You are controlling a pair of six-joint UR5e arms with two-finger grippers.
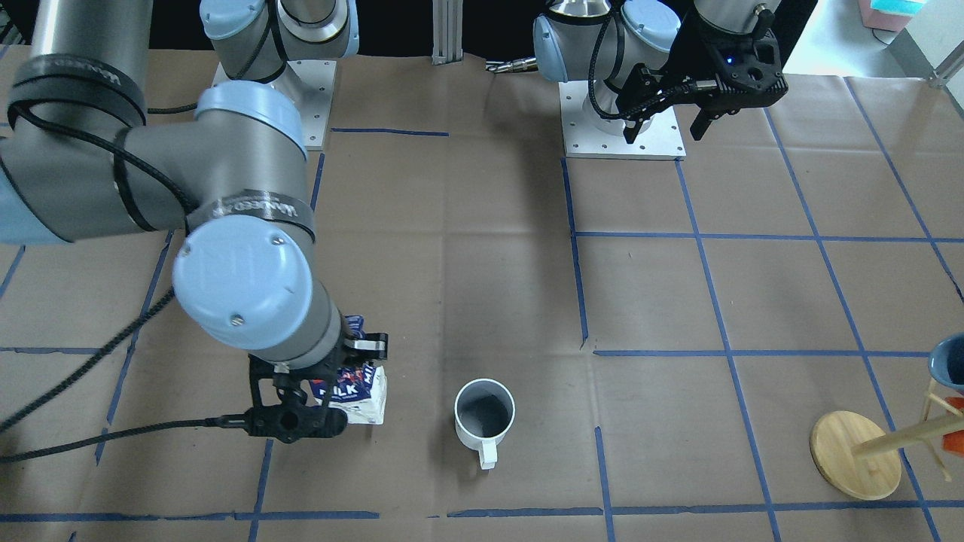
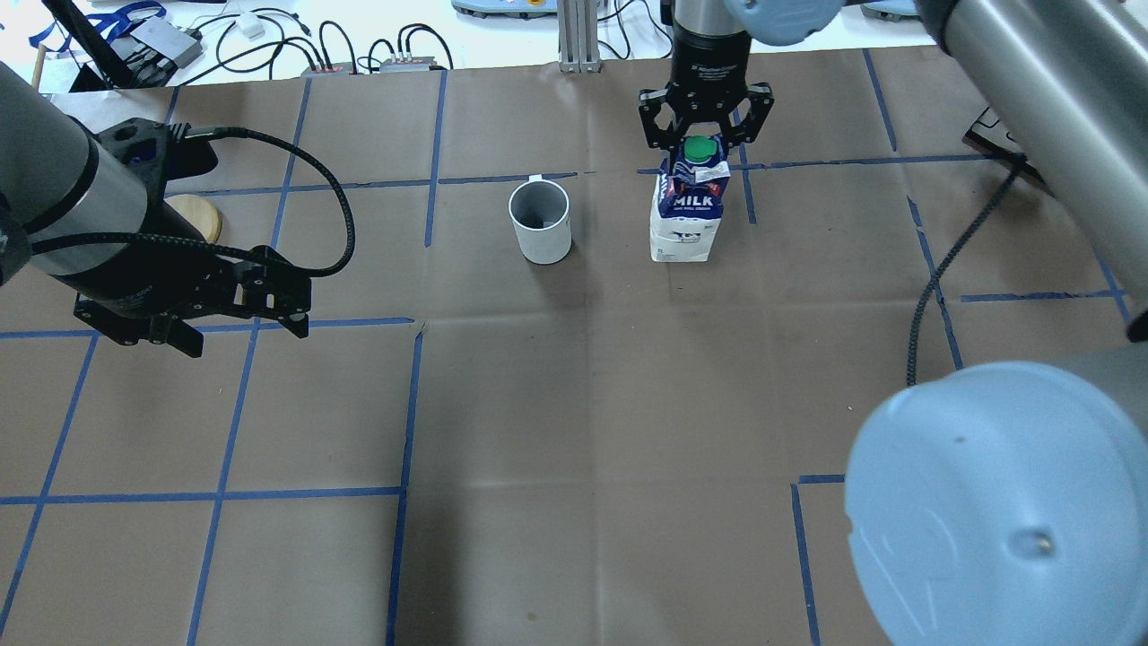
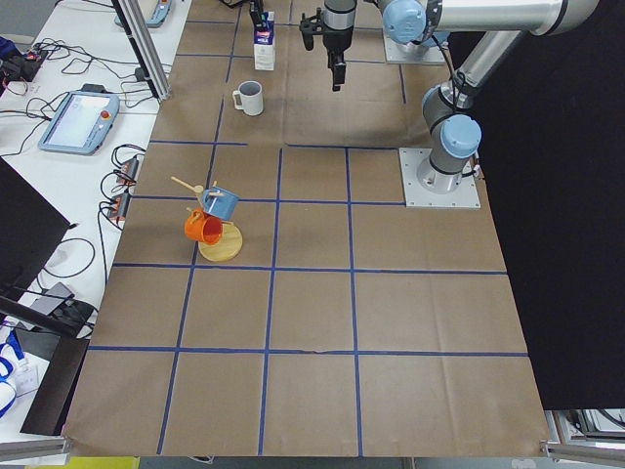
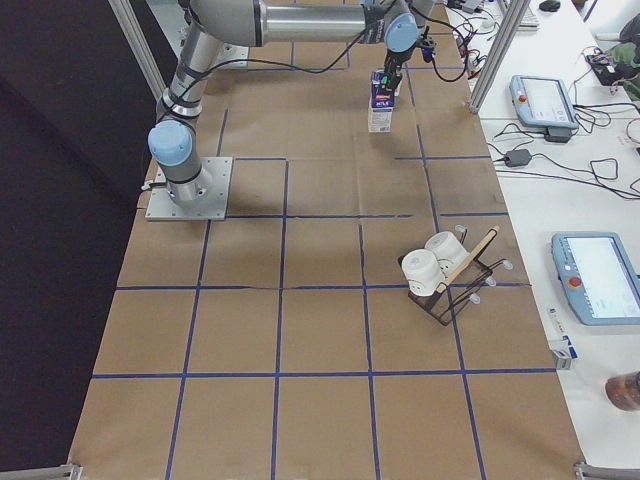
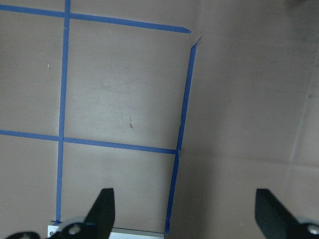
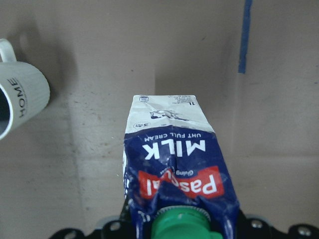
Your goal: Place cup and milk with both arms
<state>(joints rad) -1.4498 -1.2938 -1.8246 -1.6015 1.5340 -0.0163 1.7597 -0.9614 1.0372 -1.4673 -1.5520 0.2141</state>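
Note:
The milk (image 2: 689, 211) is held upright above the brown table paper, blue top with green cap, white base. My right gripper (image 2: 704, 135) is shut on its crumpled top; in the right wrist view the milk (image 6: 174, 169) hides the fingers. The cup (image 2: 540, 220), white with a dark inside, stands upright just left of the milk, its handle pointing away from me; it also shows in the front view (image 1: 486, 410) and at the left edge of the right wrist view (image 6: 20, 99). My left gripper (image 2: 242, 334) is open and empty above bare paper (image 5: 182, 199), well to the cup's left.
A wooden mug tree (image 3: 217, 230) holding a blue and an orange mug stands on the far left side, its round base (image 2: 197, 215) behind my left arm. A black rack with two white cups (image 4: 440, 275) stands on the right side. Blue tape lines grid the table.

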